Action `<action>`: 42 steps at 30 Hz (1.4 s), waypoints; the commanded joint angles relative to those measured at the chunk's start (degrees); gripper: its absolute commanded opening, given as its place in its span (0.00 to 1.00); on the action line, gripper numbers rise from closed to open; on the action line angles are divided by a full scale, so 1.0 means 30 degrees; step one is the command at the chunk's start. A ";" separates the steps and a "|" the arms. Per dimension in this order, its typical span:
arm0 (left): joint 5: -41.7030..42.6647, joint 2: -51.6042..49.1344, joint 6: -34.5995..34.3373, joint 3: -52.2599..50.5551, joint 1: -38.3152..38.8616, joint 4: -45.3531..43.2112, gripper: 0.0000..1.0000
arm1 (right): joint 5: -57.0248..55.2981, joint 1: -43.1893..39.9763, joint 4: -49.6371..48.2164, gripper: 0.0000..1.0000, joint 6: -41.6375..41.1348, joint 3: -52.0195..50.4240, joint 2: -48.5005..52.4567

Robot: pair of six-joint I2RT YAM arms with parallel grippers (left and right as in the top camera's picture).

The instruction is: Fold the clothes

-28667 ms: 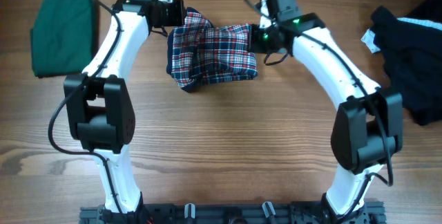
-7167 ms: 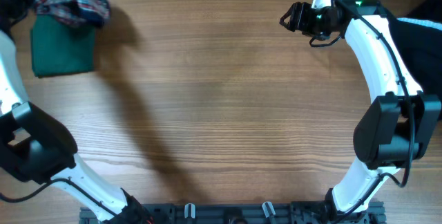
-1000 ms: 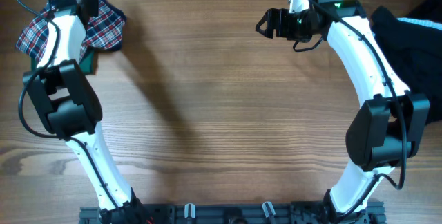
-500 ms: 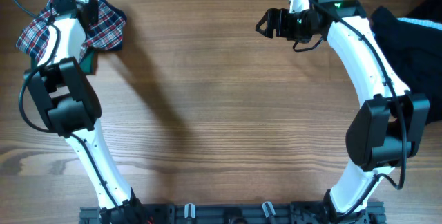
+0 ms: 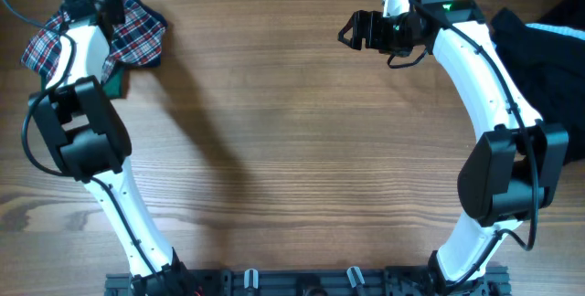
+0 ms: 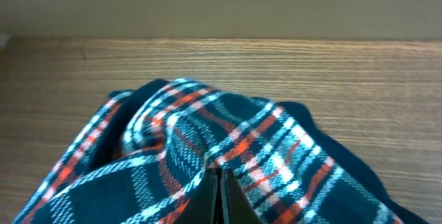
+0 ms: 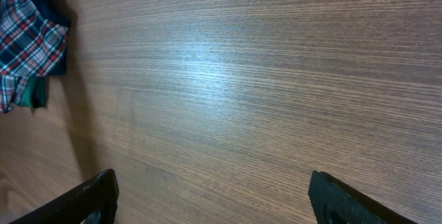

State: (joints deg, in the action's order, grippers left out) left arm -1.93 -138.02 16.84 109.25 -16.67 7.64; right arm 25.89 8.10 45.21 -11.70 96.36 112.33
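Plaid dress [image 5: 137,33], red-white-navy soft cloth with navy trim, lies bunched at the table's far-left corner.

Overhead: the dress sits on a folded dark-green garment [image 5: 116,82], of which only a sliver shows. The left gripper [image 5: 102,15] is over the dress, its fingers hidden from above. The right gripper [image 5: 350,33] hangs above the bare wooden table [image 5: 274,150], well apart from the dress. A black garment pile [image 5: 539,77] waits at the far right, beside the right arm.

Left wrist: the left gripper [image 6: 215,195] has its fingers pressed together, with plaid dress [image 6: 207,141] cloth gathered at the tips. We read this as a pinch on a fold. The cloth is rumpled, not flat.

Right wrist: the right gripper [image 7: 212,179] is spread wide and holds nothing. The dress [image 7: 27,30] shows at far left, with the dark-green garment [image 7: 29,96] peeking out beneath it.

Risks, as we judge them: if the left arm lifts away before it lets go, the dress will drag off the stack and may pull the green piece askew. The bunched bundle could also slump over the stack's edge.

View notes: only the left wrist shows the pinch, and only the overhead shows the black pile. The right wrist shows the stacking more clearly.
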 commanded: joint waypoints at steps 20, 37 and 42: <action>-0.1377 -0.0277 -0.2361 0.1698 -0.1953 -0.0758 0.04 | 0.0379 -0.0022 -0.0335 0.89 -0.0466 0.0168 -0.0015; 0.1297 0.1355 -0.2193 0.1741 -0.1384 -0.0248 0.87 | 0.0386 -0.0022 -0.0634 0.89 -0.0663 0.0168 -0.0015; 0.2732 0.1370 -0.1166 0.1741 -0.1341 0.1494 0.90 | 0.0379 -0.0022 -0.0641 0.89 -0.0663 0.0168 -0.0015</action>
State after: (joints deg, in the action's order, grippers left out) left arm 1.56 -137.40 10.57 113.03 -20.56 9.34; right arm 25.89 8.10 43.44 -13.21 96.36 112.33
